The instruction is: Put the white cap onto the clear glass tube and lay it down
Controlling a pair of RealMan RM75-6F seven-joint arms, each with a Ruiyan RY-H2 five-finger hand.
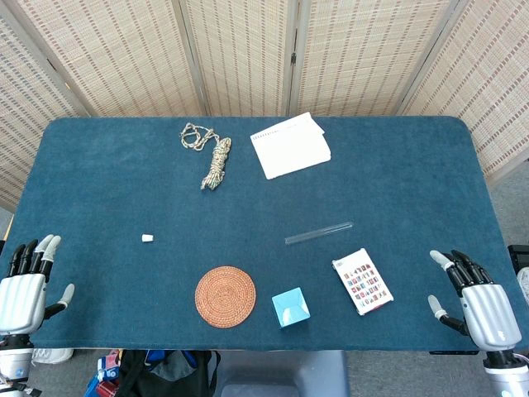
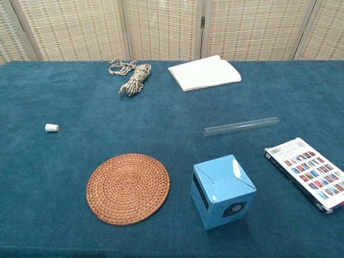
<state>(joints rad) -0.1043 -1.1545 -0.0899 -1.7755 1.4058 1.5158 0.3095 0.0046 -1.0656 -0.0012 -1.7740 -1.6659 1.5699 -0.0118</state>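
A small white cap lies on the blue table at the left; the chest view shows the cap on its side. The clear glass tube lies flat right of centre, and the chest view shows this tube with its open end toward the left. My left hand hovers over the table's front left corner, fingers apart and holding nothing, well left of the cap. Over the front right corner hovers my right hand, also empty with fingers spread. Neither hand appears in the chest view.
A round woven coaster and a light blue box sit near the front edge. A card box lies right of them. At the back are a coiled rope and a white notepad.
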